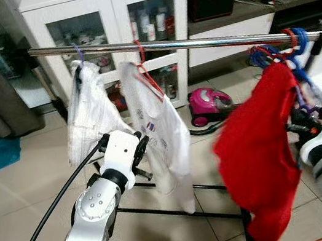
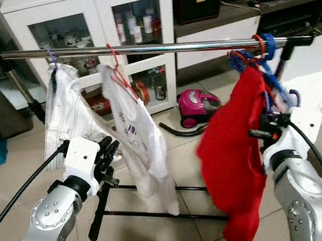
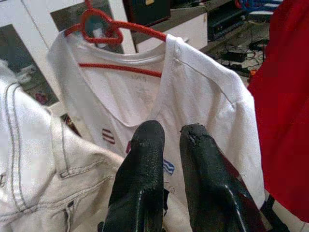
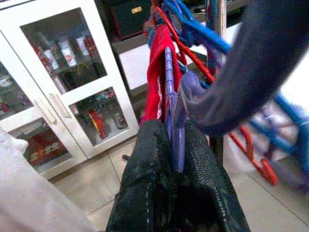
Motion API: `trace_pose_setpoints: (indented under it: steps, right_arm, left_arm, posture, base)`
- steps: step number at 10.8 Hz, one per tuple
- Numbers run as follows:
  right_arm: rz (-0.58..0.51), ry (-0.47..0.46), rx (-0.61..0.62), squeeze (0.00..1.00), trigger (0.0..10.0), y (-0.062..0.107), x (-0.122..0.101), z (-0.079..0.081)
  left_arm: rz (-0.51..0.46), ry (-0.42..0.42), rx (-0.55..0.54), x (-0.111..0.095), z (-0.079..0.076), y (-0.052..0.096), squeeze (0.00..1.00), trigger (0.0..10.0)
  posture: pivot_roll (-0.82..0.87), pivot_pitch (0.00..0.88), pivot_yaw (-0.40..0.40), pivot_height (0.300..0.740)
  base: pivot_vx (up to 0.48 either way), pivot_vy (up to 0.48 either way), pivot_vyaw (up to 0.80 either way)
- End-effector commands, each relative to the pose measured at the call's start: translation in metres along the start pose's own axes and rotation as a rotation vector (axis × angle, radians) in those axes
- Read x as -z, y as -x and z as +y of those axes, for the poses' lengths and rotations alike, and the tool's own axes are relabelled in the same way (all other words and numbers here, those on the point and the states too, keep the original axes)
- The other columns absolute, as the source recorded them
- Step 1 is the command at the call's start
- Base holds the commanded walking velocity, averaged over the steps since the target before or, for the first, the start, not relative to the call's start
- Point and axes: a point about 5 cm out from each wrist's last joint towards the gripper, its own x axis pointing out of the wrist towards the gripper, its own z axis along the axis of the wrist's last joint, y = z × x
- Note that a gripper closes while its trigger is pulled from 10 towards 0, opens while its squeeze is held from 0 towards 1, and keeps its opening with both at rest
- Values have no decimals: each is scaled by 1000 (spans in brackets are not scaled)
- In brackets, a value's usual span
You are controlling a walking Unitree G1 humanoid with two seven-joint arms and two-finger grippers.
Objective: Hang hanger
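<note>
We've got the right gripper (image 4: 176, 145) clamped on the purple hanger (image 4: 170, 92) w/ red shirt (image 1: 259, 147), raised to hook the rail (image 1: 197, 43); left gripper (image 3: 166, 140) nearly closed, holding nothing.

Red garment (image 1: 261, 159) motion-blurred, covering its hanger, cabinet bottles (image 1: 147, 24) too small to identify

Right eye view: I see a metal rail (image 2: 154, 47) crossing the frame, carrying two white garments (image 2: 138, 131) on the left; a red garment (image 2: 238, 150) on the right isn't on it yet. My right gripper (image 2: 267, 130) sits just behind the red cloth, closed on a purple hanger (image 2: 293, 97). My left gripper (image 2: 110, 156) is raised near the white shirts. White cabinet (image 2: 99, 19) behind.
</note>
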Motion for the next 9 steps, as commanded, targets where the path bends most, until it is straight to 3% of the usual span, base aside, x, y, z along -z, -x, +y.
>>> trace_pose_setpoints:
  steps: [1, 3, 4, 6, 9]
  right_arm:
    - [9, 37, -32, 0, 10000, 2, -1, 6]
    - [125, 145, -395, 0, 10000, -2, 8, 58]
    - [105, 132, -454, 0, 10000, -12, 0, 74]
    - [62, 71, -447, 0, 10000, -51, -22, 104]
    - [73, 136, -369, 0, 10000, -97, -34, 123]
  left_arm:
    - [2, -10, 3, -2, 0, -1, 0, 10000]
    - [7, -12, -8, -3, 2, -2, 0, 10000]
    - [7, -13, -15, -5, 4, -2, 0, 10000]
    - [-13, -14, -34, -14, 8, -1, 0, 10000]
    - [-53, 8, -40, -35, 11, 0, 0, 10000]
  posture:
    - [-32, 0, 18, 740]
    - [-31, 0, 14, 740]
    - [-21, 0, -1, 740]
    - [-5, 23, -22, 740]
    - [20, 60, -48, 740]
  base:
    - [0, 0, 0]
    - [0, 0, 0]
    - [0, 0, 0]
    - [0, 0, 0]
    - [0, 0, 0]
